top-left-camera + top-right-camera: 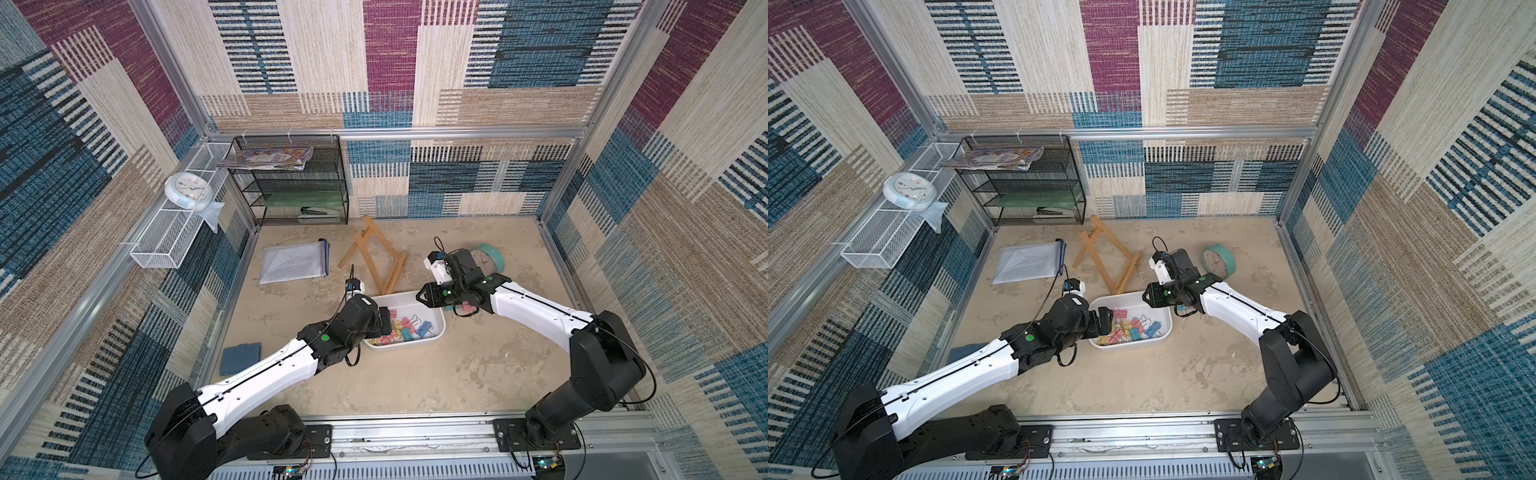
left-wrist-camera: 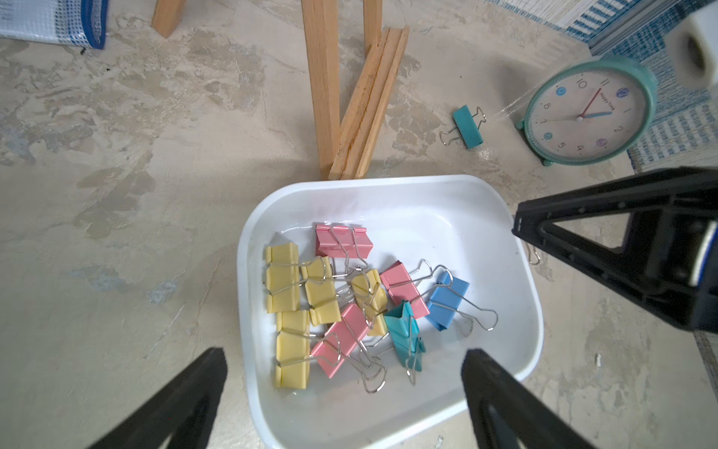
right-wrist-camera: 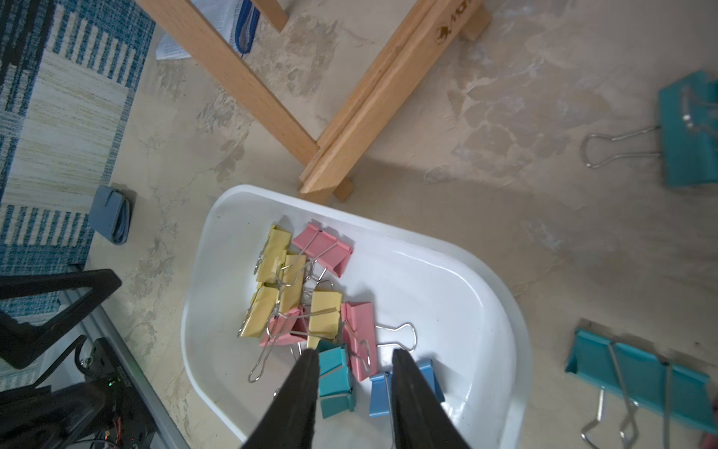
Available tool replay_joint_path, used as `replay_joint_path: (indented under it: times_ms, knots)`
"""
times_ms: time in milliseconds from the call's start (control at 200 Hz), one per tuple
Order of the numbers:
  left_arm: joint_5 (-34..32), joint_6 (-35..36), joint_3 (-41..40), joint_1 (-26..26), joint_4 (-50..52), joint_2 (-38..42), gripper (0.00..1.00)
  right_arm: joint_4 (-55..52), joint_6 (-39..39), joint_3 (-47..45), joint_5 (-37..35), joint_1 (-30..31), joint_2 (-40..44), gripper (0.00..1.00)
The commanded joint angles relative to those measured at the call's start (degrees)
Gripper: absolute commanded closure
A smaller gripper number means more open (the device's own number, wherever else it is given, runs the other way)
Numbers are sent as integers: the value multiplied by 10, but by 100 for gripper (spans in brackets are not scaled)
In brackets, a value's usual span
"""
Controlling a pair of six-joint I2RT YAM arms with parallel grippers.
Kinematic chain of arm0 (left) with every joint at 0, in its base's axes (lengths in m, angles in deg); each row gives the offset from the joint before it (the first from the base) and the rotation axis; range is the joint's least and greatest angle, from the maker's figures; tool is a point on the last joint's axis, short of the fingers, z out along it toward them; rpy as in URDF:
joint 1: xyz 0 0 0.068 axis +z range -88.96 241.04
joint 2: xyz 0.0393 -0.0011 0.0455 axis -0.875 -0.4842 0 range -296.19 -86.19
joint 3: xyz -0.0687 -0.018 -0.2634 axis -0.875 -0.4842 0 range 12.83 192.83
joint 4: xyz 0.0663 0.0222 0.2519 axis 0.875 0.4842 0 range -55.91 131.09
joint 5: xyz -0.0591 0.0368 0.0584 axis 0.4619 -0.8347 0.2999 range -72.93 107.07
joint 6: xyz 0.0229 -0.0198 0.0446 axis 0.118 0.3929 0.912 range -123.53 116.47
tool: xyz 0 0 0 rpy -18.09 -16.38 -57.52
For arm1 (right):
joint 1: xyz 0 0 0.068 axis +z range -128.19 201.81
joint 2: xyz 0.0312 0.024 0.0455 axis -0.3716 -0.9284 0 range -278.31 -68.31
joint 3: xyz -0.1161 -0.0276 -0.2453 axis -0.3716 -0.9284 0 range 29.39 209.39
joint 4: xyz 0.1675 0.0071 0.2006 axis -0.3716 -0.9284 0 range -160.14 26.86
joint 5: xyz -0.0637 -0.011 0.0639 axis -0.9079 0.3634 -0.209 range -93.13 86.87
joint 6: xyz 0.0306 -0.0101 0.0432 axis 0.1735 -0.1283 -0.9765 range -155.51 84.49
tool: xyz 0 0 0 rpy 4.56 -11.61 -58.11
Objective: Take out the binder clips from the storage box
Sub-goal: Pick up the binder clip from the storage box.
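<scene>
Several binder clips (image 2: 404,289) lie in the storage box (image 2: 427,217), lower centre. Left gripper (image 2: 344,352) gapes wide; right gripper (image 3: 355,352) stands partly parted, empty.

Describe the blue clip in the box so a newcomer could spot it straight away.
Find the white storage box mid-table, at the foot of the folded wooden easel. Inside lies a heap of pastel binder clips; the blue clip sits at its end toward the teal clock. It is the only blue one there, beside pink and teal neighbours.
</scene>
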Motion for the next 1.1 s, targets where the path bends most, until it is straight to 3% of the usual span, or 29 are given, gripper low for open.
replay_joint_path:
  times_ms: [0, 190, 1097]
  knots:
    - [9, -10, 0, 3, 2, -5, 1, -23, 2, 9, 23, 5, -14, 64]
    - [23, -27, -5, 13, 19, -18, 1, -39, 7, 23, 48, 14, -37, 63]
    - [49, -33, -17, 38, 21, -14, 1, -95, 28, 78, 42, 63, -119, 64]
